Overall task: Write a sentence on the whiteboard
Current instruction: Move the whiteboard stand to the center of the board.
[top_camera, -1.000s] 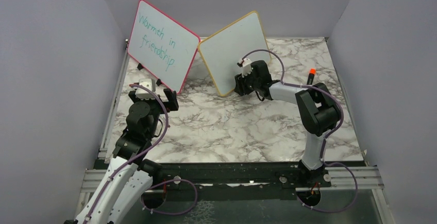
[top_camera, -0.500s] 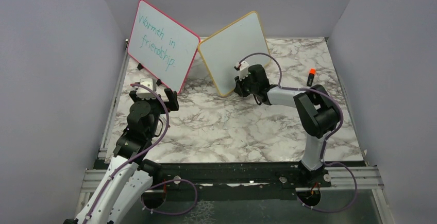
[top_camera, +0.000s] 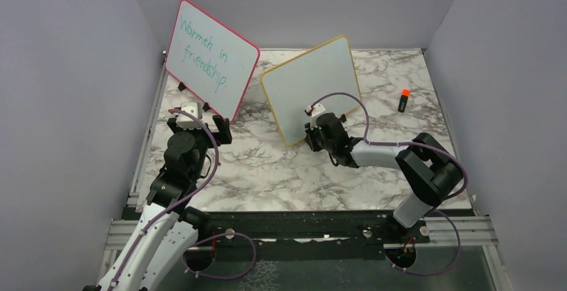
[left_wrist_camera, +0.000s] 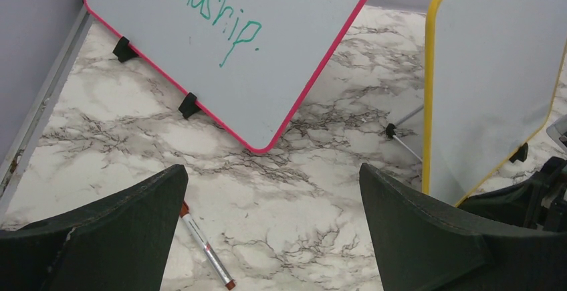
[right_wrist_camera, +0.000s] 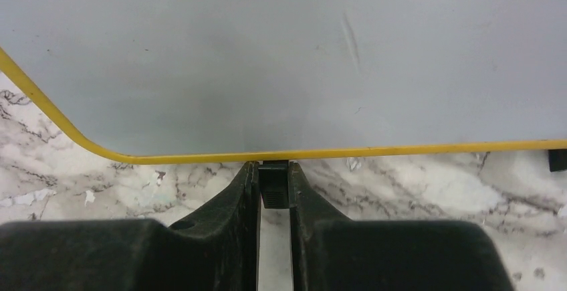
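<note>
Since a second ago your right arm has drawn back toward its base with the elbow dropped low. The yellow board [top_camera: 311,83] has come with it, sliding nearer and turning its face more toward 6 o'clock. Nearest you, the left claw [left_wrist_camera: 272,177] hangs wide open over the table [top_camera: 281,170], gripping nothing. A pen [left_wrist_camera: 206,245] with brownish-red ends lies on the marble just beside one of its fingers, at 7 o'clock from the lowest corner of the pink board [left_wrist_camera: 234,37]. Farther out, the right claw [right_wrist_camera: 273,165] is pinched narrow on the small black foot [right_wrist_camera: 273,190] under the yellow board's lower edge. That board stands tilted at mid-table, its face plain white. At its 3 o'clock, well apart, lies an orange-capped marker [top_camera: 404,100]. Farthest, at 10 o'clock, the pink board leans with teal writing on it.
</note>
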Controlling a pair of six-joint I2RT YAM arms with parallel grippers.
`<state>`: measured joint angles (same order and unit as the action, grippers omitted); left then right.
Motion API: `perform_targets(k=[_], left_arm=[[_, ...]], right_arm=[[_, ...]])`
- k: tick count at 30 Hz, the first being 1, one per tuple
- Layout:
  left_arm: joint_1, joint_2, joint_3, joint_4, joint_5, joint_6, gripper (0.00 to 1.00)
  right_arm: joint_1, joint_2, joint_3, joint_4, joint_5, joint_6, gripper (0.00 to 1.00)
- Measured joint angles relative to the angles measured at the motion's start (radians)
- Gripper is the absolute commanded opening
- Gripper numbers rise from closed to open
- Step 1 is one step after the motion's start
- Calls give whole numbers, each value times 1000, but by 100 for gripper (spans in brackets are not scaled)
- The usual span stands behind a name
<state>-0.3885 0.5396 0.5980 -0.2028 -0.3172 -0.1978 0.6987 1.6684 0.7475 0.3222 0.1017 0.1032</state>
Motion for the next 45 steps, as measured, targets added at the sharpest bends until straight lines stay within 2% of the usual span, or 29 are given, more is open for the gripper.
perform_targets(k=[8, 15, 25, 27, 29, 36, 45], left_arm=[[0, -11, 0, -2, 0, 0, 99], [0, -23, 0, -8, -1, -2, 99], [0, -40, 0, -18, -1, -3, 99], [0, -44, 0, -17, -1, -3, 99], [0, -46, 0, -17, -1, -4, 99], [0, -46, 0, -18, -1, -4, 99], [0, -30, 0, -24, -3, -10, 99]], right_arm=[[144, -97, -101, -10, 199, 154, 1], [269, -106, -113, -46, 370, 301, 1], [343, -114, -113, -110, 477, 402, 1], [344, -121, -113, -119, 477, 404, 6], [344, -126, -113, -127, 476, 406, 18], [348, -151, -113, -168, 476, 424, 48], [349, -277, -113, -234, 476, 424, 72]])
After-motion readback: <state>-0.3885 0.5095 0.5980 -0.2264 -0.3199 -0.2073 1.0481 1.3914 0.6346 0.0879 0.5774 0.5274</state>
